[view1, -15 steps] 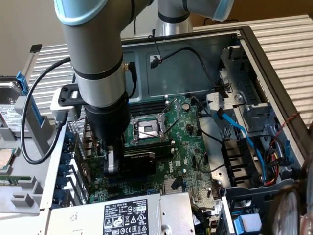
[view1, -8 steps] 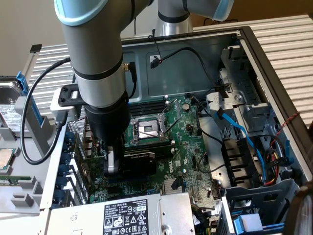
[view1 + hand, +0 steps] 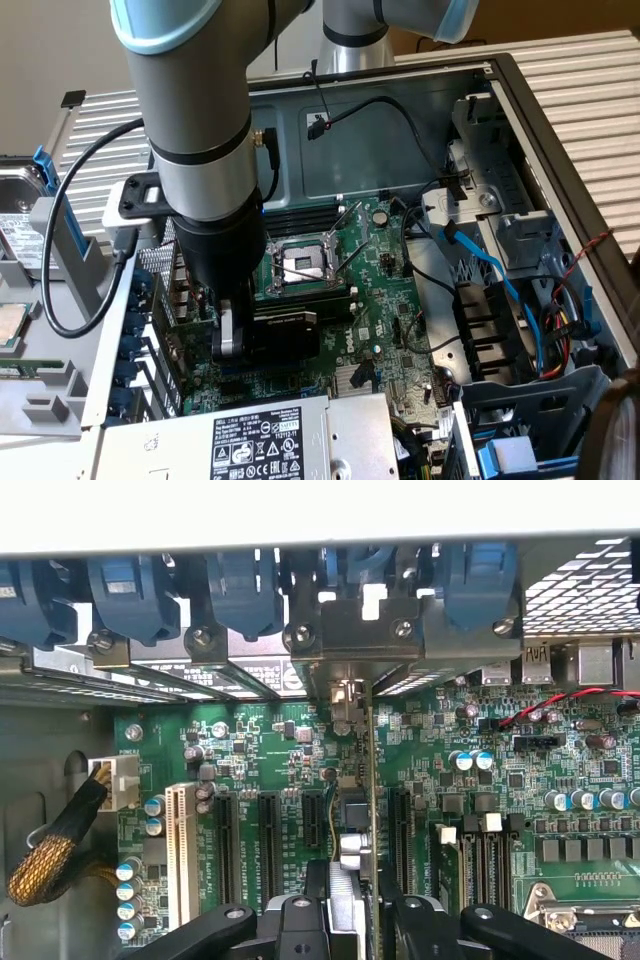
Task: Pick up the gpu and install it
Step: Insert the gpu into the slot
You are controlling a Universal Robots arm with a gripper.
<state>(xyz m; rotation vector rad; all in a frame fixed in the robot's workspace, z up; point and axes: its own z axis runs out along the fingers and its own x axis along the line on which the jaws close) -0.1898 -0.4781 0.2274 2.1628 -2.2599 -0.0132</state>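
case: open grey metal computer case (image 3: 560, 150), lying on its side
board: big green motherboard (image 3: 385, 330) with an empty silver CPU socket (image 3: 303, 265)
psu: silver power supply box with black label (image 3: 250, 445)
cables: flat blue data cable (image 3: 490, 270)
clips: blue plastic slot latches (image 3: 140, 595)
plug: white connector on a braided yellow-black cable (image 3: 110, 780)

1 robot arm (image 3: 200, 120), 1 gripper (image 3: 345, 920), 1 gpu (image 3: 362, 810) held edge-on. 1 motherboard (image 3: 300, 770), 1 CPU socket (image 3: 303, 265). 1 white slot (image 3: 180, 850), approx 4 black slots beside it. 5 blue retainer clips (image 3: 130, 590) along case rear. 1 PSU (image 3: 260, 440).
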